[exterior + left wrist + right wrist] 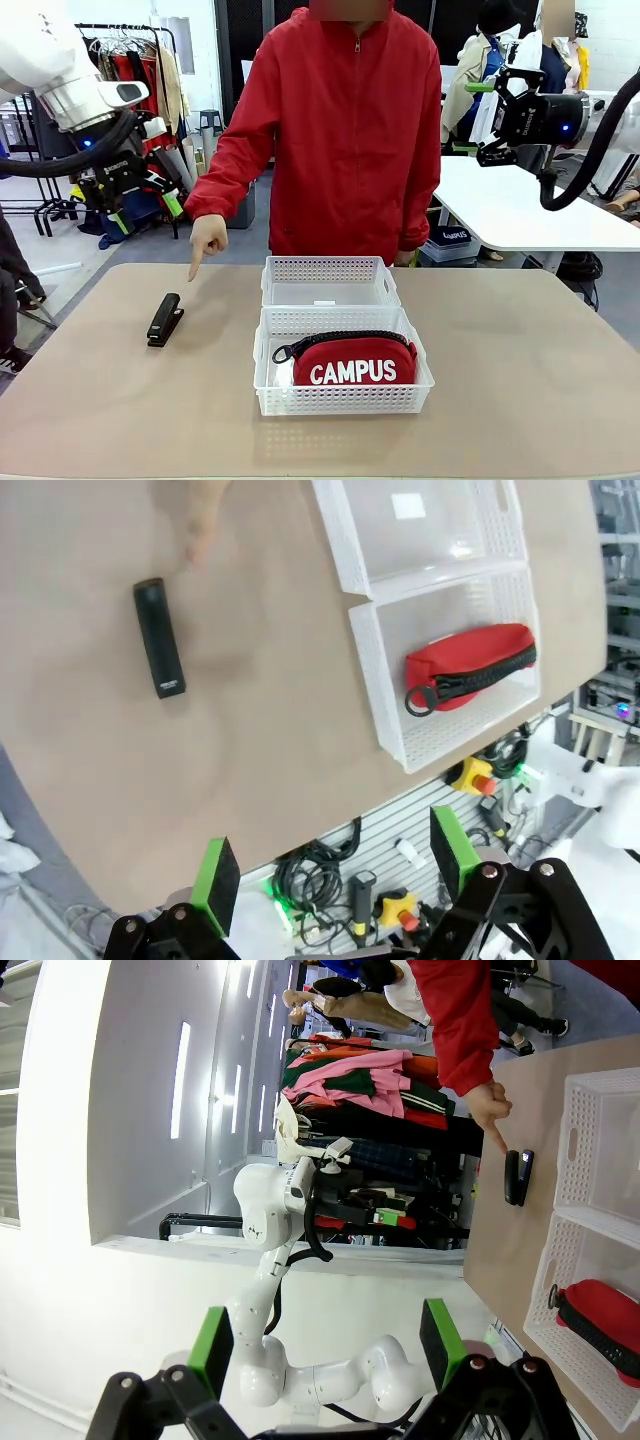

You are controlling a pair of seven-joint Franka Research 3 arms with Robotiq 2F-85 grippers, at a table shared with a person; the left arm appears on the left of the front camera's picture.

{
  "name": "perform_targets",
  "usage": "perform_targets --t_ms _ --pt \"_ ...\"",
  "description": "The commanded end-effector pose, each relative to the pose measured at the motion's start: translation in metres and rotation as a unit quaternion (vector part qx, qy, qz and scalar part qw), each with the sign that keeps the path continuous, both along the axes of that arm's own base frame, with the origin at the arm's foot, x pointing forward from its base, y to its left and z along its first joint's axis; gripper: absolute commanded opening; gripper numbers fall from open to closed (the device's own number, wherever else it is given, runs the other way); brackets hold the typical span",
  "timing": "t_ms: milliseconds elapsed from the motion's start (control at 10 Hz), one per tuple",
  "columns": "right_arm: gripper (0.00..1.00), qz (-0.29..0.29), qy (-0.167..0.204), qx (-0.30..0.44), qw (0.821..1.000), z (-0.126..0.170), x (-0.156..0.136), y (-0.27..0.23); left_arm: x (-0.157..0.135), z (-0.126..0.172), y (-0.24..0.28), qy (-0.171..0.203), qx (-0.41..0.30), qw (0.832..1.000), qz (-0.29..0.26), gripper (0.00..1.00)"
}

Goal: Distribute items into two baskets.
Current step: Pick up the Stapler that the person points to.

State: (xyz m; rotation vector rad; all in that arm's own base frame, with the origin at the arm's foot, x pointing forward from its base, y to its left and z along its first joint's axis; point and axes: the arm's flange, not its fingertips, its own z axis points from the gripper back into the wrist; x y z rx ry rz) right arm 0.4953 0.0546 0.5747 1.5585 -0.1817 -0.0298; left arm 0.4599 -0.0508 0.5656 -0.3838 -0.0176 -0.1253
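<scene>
The red CAMPUS pouch [355, 362] lies inside the nearer white basket [342, 399]; it also shows in the left wrist view as the pouch [470, 667] and in the right wrist view as the pouch [600, 1322]. The farther basket [329, 272] holds nothing I can see. A black stapler [165, 319] rests on the table to the left, and a person's finger [196, 265] points down at it. My left gripper [140, 195] hangs open, raised at the left beyond the table. My right gripper [490, 118] is open, high at the right.
The person in a red jacket [345, 120] stands at the far edge behind the baskets. A white table [520, 205] stands behind on the right. Clothes racks [135, 70] fill the back left. The tan tabletop [520, 370] is bare right of the baskets.
</scene>
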Motion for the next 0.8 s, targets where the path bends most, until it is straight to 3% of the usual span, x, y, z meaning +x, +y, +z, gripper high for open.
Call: perform_targets --t_ms 0,300,600,700 --pt "1.00 -0.002 -0.003 -0.001 1.000 0.003 -0.001 0.001 0.017 -0.018 0.006 0.029 0.071 0.997 -0.006 1.00" --pt "1.00 -0.002 -0.003 -0.001 1.000 0.003 -0.001 0.001 0.037 -0.051 0.024 0.033 0.121 0.992 -0.003 1.00" --pt "1.00 -0.002 -0.003 -0.001 1.000 0.003 -0.001 0.001 0.047 -0.096 0.033 0.013 0.127 0.992 -0.001 1.00" --pt "1.00 -0.002 -0.003 -0.001 1.000 0.003 -0.001 0.001 0.049 -0.109 0.036 0.020 0.165 0.986 0.002 1.00"
